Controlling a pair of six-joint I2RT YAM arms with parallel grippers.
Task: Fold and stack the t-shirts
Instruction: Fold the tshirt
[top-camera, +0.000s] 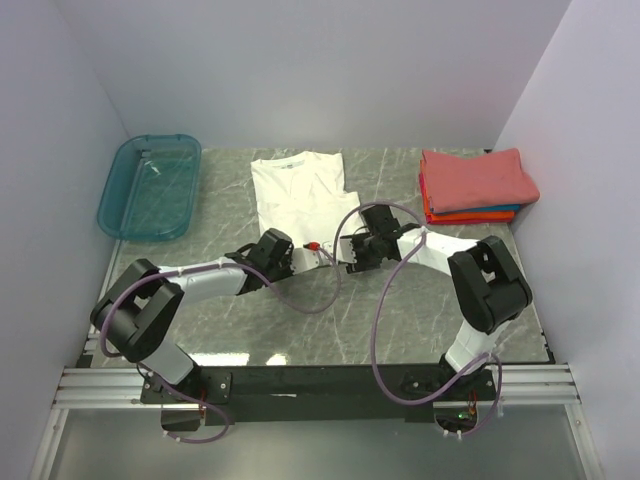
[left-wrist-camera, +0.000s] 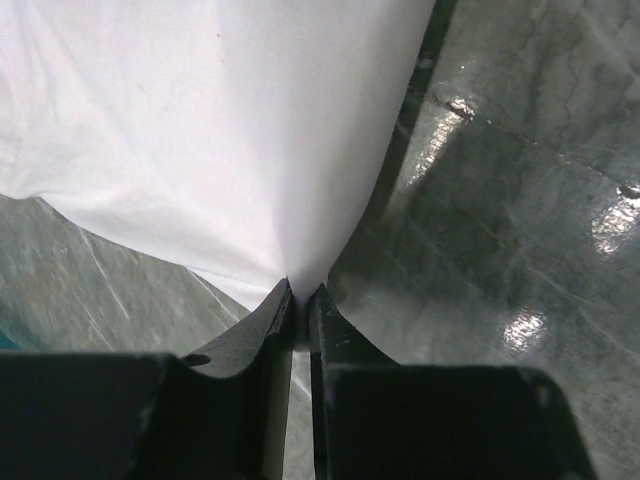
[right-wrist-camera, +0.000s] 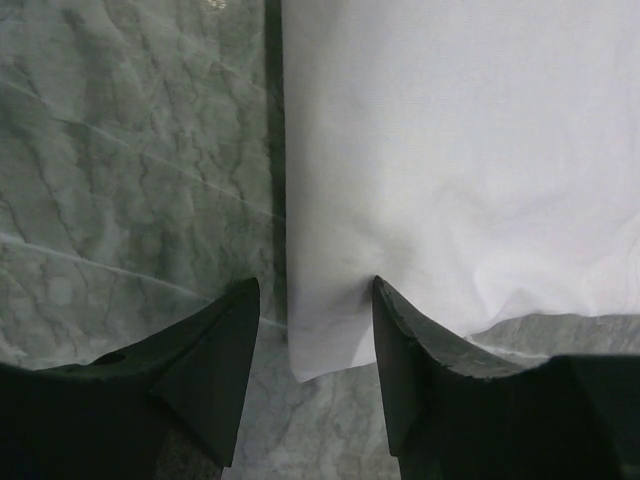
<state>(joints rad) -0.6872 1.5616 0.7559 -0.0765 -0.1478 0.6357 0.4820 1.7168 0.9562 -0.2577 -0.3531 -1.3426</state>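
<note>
Left wrist | left gripper (left-wrist-camera: 301, 297) pinches white tee (left-wrist-camera: 200, 150) | right gripper (right-wrist-camera: 315, 292) seemingly straddles it

I've got the white tee (top-camera: 298, 190) lying flat mid-table, plain side up, collar toward the far wall. Over at the far right sits the folded stack: coral-red tee (top-camera: 478, 178) on top, with slivers of orange tee (top-camera: 445, 216) and blue tee (top-camera: 503, 209) peeking out beneath.
</note>
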